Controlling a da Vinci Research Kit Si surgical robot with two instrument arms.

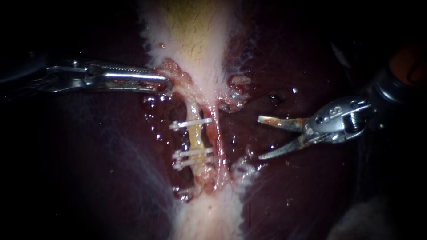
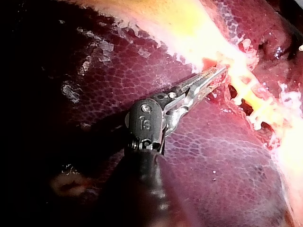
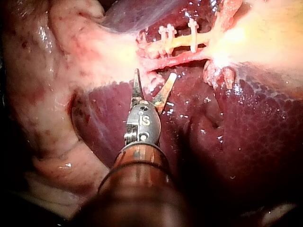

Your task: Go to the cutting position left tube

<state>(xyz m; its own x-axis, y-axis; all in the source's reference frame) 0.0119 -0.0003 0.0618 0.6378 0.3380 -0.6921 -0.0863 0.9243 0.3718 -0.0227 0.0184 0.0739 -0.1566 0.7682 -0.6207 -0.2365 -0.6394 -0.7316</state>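
Right instrument point(image 1: 259, 138) blades spread apart, clipped left tube point(image 1: 196, 138) ahead of them, left instrument point(image 1: 167, 85) jaws clenched on gallbladder tissue point(image 1: 177, 72)

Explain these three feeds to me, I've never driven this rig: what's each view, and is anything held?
Two slim surgical instruments work over a dark red liver. The endoscope view sits close above the tissue; each wrist view rides on one instrument's arm. The left instrument has its jaws shut on tissue beside the pale gallbladder. The right instrument has its jaws open, holding nothing, just short of the left tube, which carries three white clips.
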